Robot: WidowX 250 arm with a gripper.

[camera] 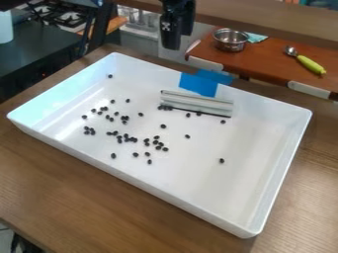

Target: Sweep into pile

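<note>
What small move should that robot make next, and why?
I'd probably bring the black end effector down to the silver scraper: they are apart, and small black bean-like pieces lie scattered across the white plastic tray, not yet piled.

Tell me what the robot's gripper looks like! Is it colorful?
Not very colorful! The gripper is black all over, except for a small whitish marking on one side. Its shape is long and chunky, a bit like a narrow block with softly rounded corners at the bottom.
</note>
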